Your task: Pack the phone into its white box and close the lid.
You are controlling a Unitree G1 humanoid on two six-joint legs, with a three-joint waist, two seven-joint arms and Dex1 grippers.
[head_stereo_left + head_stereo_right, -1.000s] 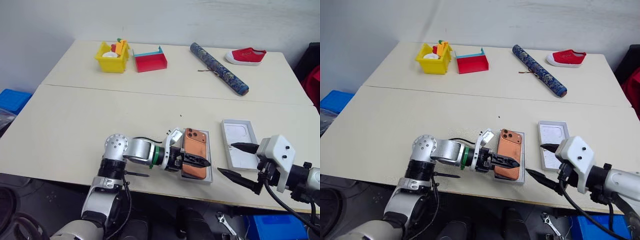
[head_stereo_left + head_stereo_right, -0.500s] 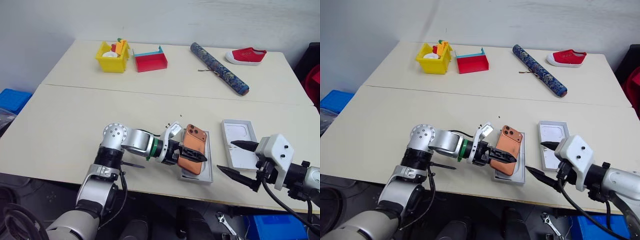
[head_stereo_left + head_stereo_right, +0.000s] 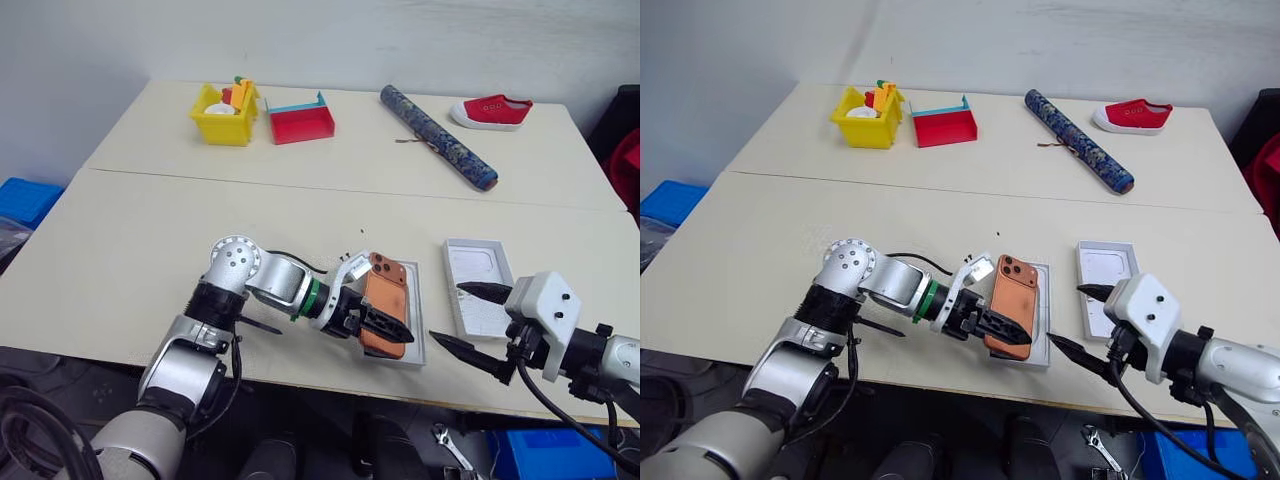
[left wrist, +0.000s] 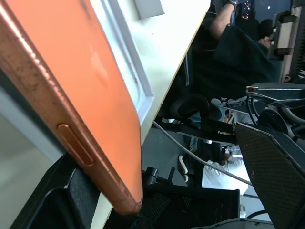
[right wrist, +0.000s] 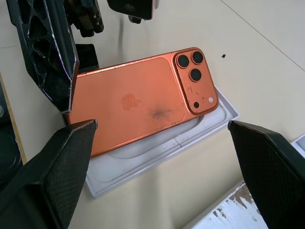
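Where the head views look down on the table, the left gripper is open at the near end of the phone, tilted over the white box — the right gripper hovers spread wide between that box and the lid. The left wrist view shows the phone's orange edge close up; the right wrist view shows its camera block over the tray.

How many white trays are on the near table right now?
2. One lies under the phone by the open left gripper; the other sits apart, by the right gripper. More may be hidden.
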